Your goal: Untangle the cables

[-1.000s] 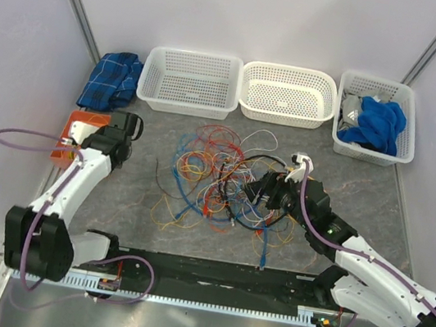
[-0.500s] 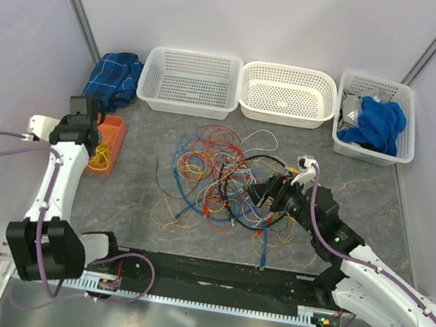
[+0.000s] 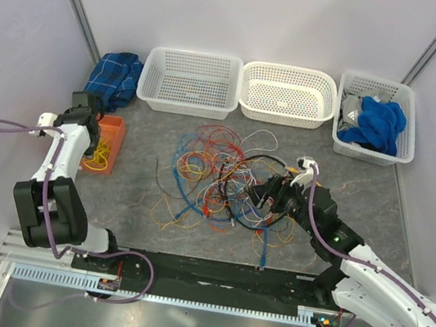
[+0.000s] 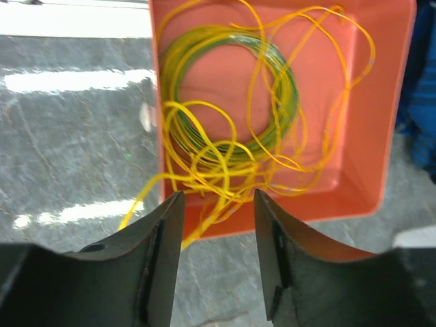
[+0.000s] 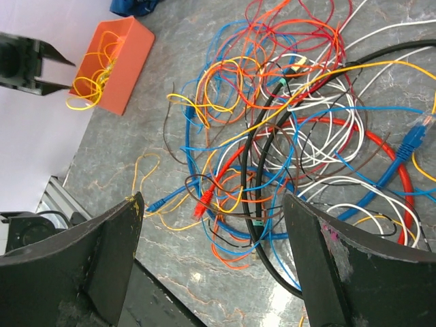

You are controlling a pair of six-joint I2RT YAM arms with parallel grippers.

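Note:
The cables [image 3: 227, 183] lie in a tangled heap mid-table: thin red, orange, blue, white and yellow wires [image 5: 293, 122] with a thicker black loop [image 5: 257, 170] through them. My right gripper [image 3: 267, 194] hovers over the heap's right side. In the right wrist view that gripper [image 5: 211, 204] is open wide with nothing between its fingers. My left gripper [image 3: 87, 110] is at the far left, by an orange bin [image 3: 116, 127]. Its jaws [image 4: 218, 197] stand open and empty. Yellow and green wire coils [image 4: 231, 129] lie in the bin, one yellow strand hanging over its rim.
Three white baskets stand along the back: left [image 3: 191, 83], middle [image 3: 287, 94], and right [image 3: 374, 118] holding blue cloth. A blue plaid cloth [image 3: 113, 81] lies behind the orange bin [image 5: 112, 65]. Walls close in both sides. A black rail [image 3: 209, 272] runs along the near edge.
My left arm swung back from over the bin toward the left wall, uncovering it. Its jaws went from shut to open, and yellow wire now lies in the bin. The right arm barely moved.

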